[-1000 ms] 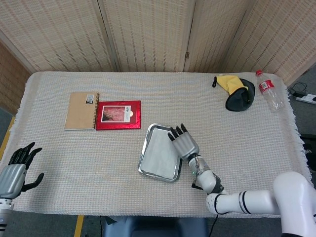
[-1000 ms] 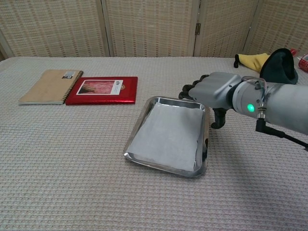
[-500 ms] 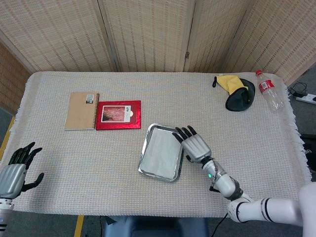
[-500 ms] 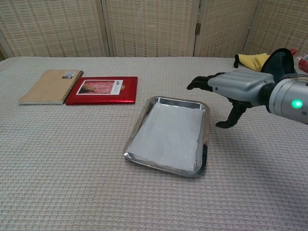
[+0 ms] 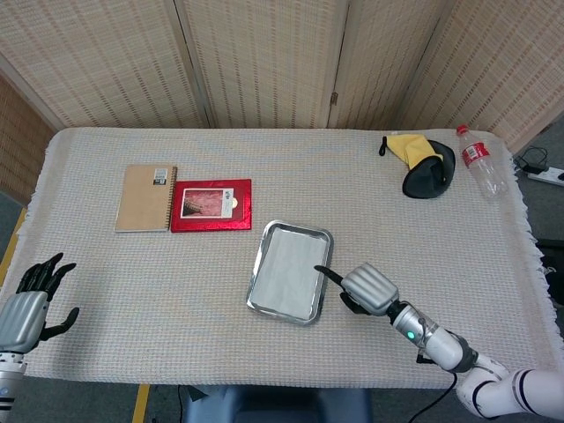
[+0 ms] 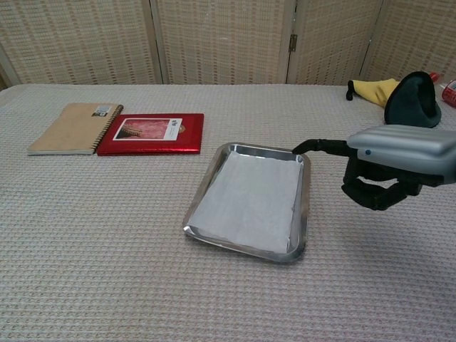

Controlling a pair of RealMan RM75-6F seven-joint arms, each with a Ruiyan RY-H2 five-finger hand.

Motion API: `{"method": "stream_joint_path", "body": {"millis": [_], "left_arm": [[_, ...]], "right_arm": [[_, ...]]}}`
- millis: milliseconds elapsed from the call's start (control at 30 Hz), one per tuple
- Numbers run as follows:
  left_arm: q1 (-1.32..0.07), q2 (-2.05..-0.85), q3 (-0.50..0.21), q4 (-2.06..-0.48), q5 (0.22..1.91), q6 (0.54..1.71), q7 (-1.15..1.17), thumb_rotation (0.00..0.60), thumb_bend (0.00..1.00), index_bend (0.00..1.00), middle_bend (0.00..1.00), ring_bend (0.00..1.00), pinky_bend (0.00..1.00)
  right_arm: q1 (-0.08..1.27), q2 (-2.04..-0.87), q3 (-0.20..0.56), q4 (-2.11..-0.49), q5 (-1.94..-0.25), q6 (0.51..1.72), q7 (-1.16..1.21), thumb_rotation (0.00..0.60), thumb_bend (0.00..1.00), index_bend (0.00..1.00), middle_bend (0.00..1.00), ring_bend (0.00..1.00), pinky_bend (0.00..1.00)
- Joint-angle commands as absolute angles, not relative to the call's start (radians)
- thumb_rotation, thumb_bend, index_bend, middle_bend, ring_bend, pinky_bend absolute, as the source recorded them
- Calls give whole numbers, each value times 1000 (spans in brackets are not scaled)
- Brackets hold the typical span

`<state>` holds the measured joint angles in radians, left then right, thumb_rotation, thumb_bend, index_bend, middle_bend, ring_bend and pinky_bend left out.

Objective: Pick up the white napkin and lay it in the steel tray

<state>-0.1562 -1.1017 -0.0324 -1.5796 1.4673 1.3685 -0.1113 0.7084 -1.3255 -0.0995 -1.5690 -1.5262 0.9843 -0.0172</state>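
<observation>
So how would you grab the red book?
Probably by its near long edge, coming from the robot's side. The red book lies flat on the table, the spiral notebook hugs its left edge, and fingers could slip under the free side.

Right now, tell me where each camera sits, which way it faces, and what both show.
Head view: high above the near table edge, looking steeply down; shows the left robot hand and right robot hand.
Chest view: low at the near edge, facing across the table toward the screens; shows only the right robot hand.
Shared: steel tray holding the white napkin, red book.
</observation>
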Motion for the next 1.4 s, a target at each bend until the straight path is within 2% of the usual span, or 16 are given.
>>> {"method": "stream_joint_path", "body": {"millis": [33,167,300,433,700,900,1400], "left_arm": [[-156,-1101,-32,-1581,1468,1368,-111,600,420,172,0,0,0],[-155,-1098,-30,-1585,1475,1373,-117,600,420,172,0,0,0],[-150,-1089,-30,-1587,1481,1385,-130,600,421,172,0,0,0],[-148,-1085,-30,-1586,1480,1389,-133,600,420,172,0,0,0],[-154,-1095,-28,-1585,1484,1378,-125,600,420,172,0,0,0],[-152,-1088,-31,-1584,1479,1381,-143,600,421,168,0,0,0],[-146,-1074,-27,-1591,1497,1397,-176,600,420,162,0,0,0]], "right_arm": [[775,-1306,-78,-1649,-1444,823,-93,600,825,0,971,1000,1000],[833,-1335,-34,-1682,-1318,704,-159,600,854,0,1000,1000,1000],[808,-1374,-3,-1688,-1306,782,-180,600,854,0,1000,1000,1000],[758,-1376,-8,-1677,-1336,864,-163,600,854,0,1000,1000,1000],[833,-1416,29,-1639,-1239,713,-184,600,855,0,1000,1000,1000],[881,-1445,43,-1650,-1146,659,-252,600,855,2,1000,1000,1000],[985,-1535,29,-1620,-909,631,-377,600,855,19,1000,1000,1000]]}}
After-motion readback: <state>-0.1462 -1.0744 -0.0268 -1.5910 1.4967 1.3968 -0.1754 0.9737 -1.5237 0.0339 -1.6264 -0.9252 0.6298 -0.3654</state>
